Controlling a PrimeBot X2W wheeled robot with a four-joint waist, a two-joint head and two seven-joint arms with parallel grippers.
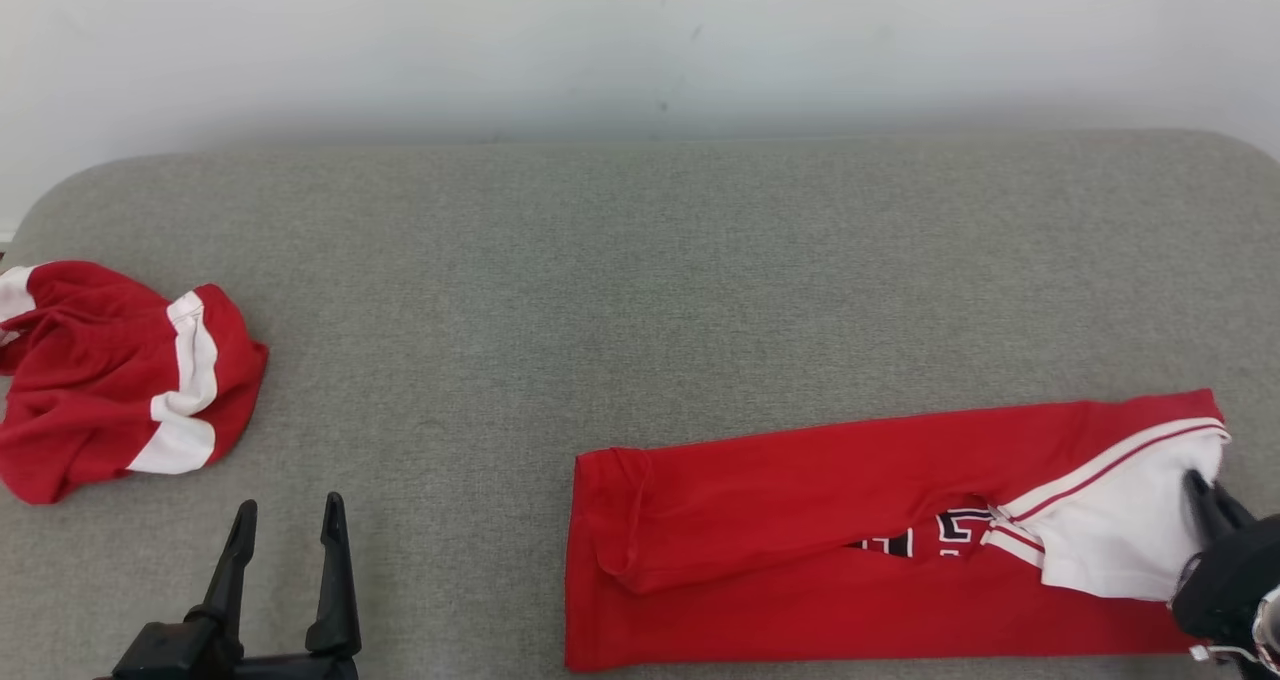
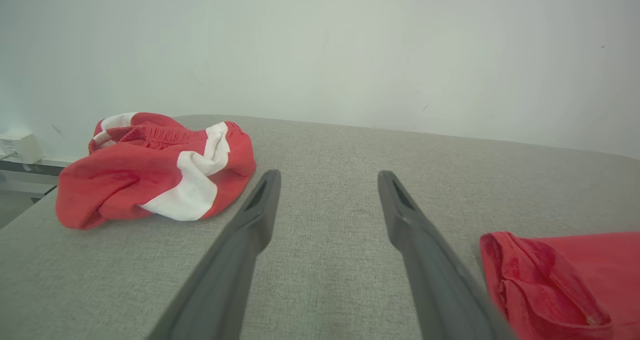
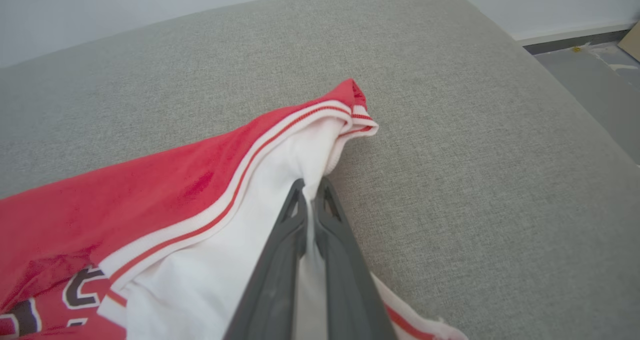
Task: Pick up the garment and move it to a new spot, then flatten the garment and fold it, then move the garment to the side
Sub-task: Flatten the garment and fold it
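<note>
Grey woven surface (image 1: 640,260), pale wall (image 1: 640,40) behind its back edge.

Left edge: crumpled shorts (image 1: 110,380), red with white bands, bunched in a heap. From my left wrist the shorts (image 2: 150,175) show an elastic waistband on top. They touch nothing else.

Front edge, just right of that heap: my left gripper (image 1: 290,505). Fingers spread wide, nothing between them, only bare grey fabric in the gap. It's clear of both pieces of clothing. The tips don't touch the surface.

Garment (image 1: 800,520): a red jersey, lying along the front edge toward the right front corner, folded into a long band running left to right. The left end is doubled over at the hem. Dark, white-outlined lettering (image 1: 940,535) peeks out mid-band from under the upper layer. White panel (image 1: 1120,530) with red piping at the right end.

Right end of the band: my right gripper (image 1: 1200,490), fingers closed tight on the white panel. Wrist view confirms it, with a strip of white cloth pinched between the fingers (image 3: 280,260) and fabric drawn into a ridge up to the tips. Bare surface to the right of the grip, then the rounded right edge and floor (image 3: 600,80) beyond it.
</note>
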